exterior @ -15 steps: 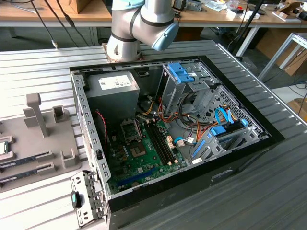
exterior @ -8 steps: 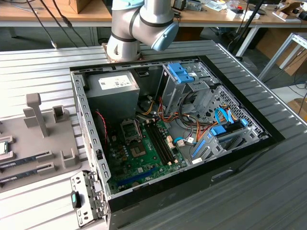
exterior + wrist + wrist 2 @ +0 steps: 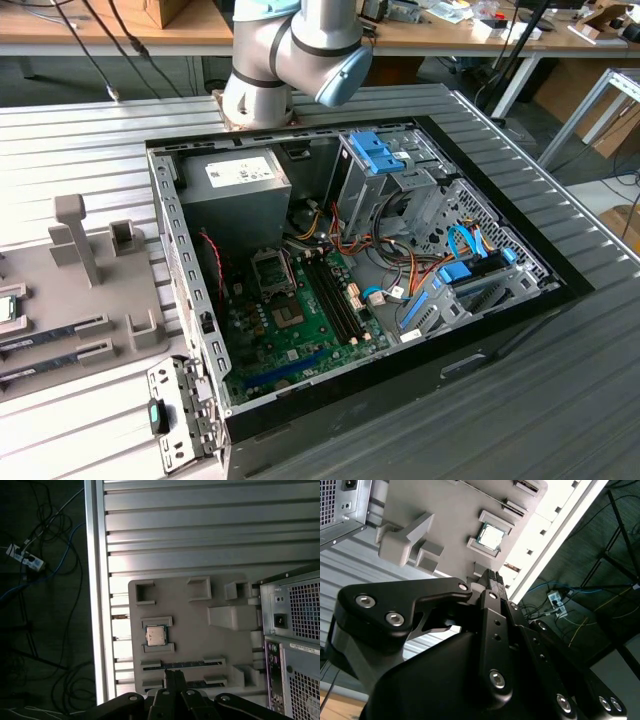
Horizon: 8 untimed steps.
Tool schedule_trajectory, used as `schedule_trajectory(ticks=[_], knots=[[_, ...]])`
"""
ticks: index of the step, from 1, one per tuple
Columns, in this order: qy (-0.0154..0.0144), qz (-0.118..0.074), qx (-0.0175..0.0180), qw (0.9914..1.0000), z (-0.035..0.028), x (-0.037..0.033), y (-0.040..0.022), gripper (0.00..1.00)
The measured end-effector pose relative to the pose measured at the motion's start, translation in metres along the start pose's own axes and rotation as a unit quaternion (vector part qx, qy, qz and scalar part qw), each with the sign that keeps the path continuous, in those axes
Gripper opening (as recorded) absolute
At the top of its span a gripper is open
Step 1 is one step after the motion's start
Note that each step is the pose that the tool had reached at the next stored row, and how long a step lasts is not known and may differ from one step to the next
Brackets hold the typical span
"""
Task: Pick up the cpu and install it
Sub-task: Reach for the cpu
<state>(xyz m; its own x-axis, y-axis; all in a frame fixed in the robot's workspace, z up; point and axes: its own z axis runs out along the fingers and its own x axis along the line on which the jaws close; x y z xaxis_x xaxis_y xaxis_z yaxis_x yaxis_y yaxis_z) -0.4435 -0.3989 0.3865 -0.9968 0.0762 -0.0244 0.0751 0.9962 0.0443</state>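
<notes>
Worktop: ribbed silver worktop [image 3: 200, 530] carries grey plastic tray [image 3: 200, 642].
Chip: small silver square cpu [image 3: 156, 635] sits snug in tray pocket.
Pincer: black pincer [image 3: 173, 676] tips together, empty.

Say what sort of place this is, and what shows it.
Probably a robotics lab or workshop: a robot arm by an open computer case on a ridged metal table, and a grey tray holding a cpu.
</notes>
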Motion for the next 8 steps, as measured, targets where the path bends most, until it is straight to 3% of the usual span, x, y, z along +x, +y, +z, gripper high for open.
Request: schedule_trajectory(ticks=[8], knots=[[0.0,0.0,0.0,1.0,0.0023,0.0001,-0.0001,0.11]])
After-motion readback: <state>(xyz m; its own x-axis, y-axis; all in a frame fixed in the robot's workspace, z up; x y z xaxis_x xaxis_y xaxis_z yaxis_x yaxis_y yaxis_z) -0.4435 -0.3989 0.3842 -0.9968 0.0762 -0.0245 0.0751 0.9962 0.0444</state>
